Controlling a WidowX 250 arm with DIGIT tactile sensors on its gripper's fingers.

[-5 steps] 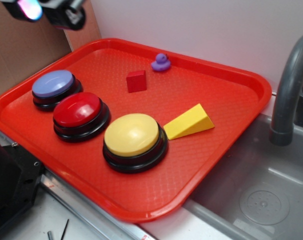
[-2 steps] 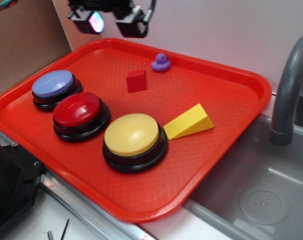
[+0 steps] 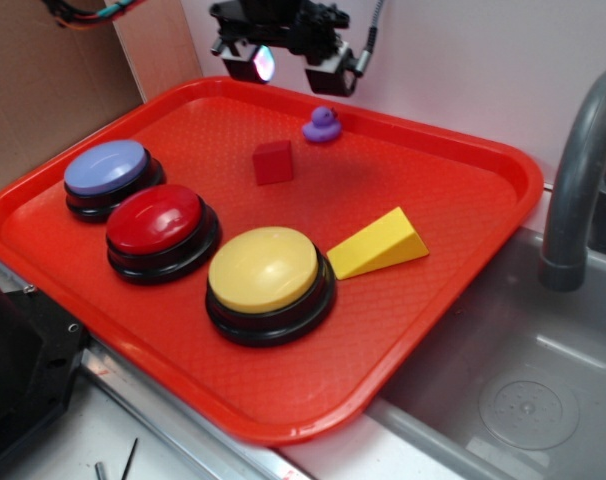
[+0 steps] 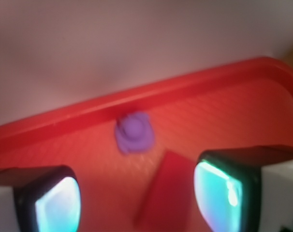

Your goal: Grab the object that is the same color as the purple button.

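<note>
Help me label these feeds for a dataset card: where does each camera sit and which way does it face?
Exterior: off the tray's near corner, raised, angled down across the red tray to the wall; shows the pincer above the purple duck.
Wrist: on the arm, looking down between both fingers at the far rim.
Shared: duck, red cube, tray.

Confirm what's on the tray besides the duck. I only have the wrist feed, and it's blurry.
Observer: The exterior view shows three dome buttons along the tray's near-left side; the purple button is leftmost.
Operator: Anything close to the duck?
Observer: The red cube sits just in front-left of the purple duck, apart from it.
Operator: Where's the gripper?
Observer: The gripper hangs above the tray's far rim, up-left of the duck, jaws open and empty.
</note>
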